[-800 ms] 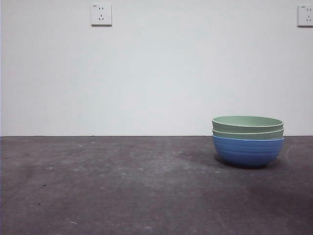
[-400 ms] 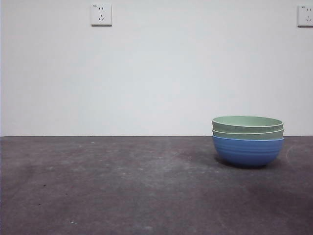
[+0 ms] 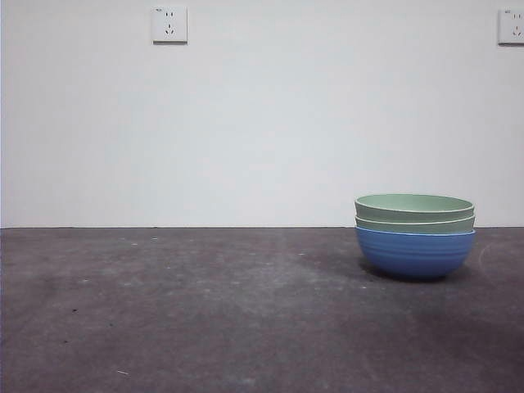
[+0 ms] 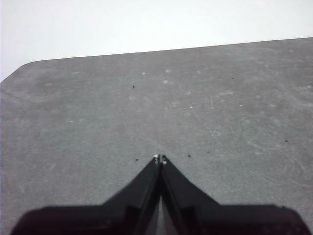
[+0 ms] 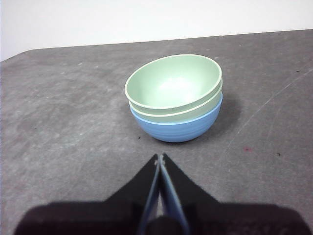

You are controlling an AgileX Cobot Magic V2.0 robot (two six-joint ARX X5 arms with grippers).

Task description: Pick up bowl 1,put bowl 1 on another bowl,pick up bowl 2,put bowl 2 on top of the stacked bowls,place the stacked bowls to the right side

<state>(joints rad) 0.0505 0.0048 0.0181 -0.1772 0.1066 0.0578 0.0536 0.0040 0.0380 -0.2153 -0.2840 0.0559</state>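
Note:
The stacked bowls stand on the right side of the dark table: the blue bowl [image 3: 414, 253] at the bottom, with two pale green bowls nested in it, the top one [image 3: 414, 205] and the one under it [image 3: 414, 223]. The right wrist view shows the same stack, blue bowl [image 5: 178, 128] under the top green bowl [image 5: 171, 83]. My right gripper [image 5: 160, 156] is shut and empty, a short way back from the stack. Over bare table, my left gripper [image 4: 160, 157] is shut and holds nothing. Neither arm shows in the front view.
The grey table [image 3: 205, 311] runs to a white wall with two sockets, one at the upper left [image 3: 169, 24] and one at the upper right [image 3: 511, 26]. The table's far edge and a rounded corner [image 4: 24, 66] show in the left wrist view.

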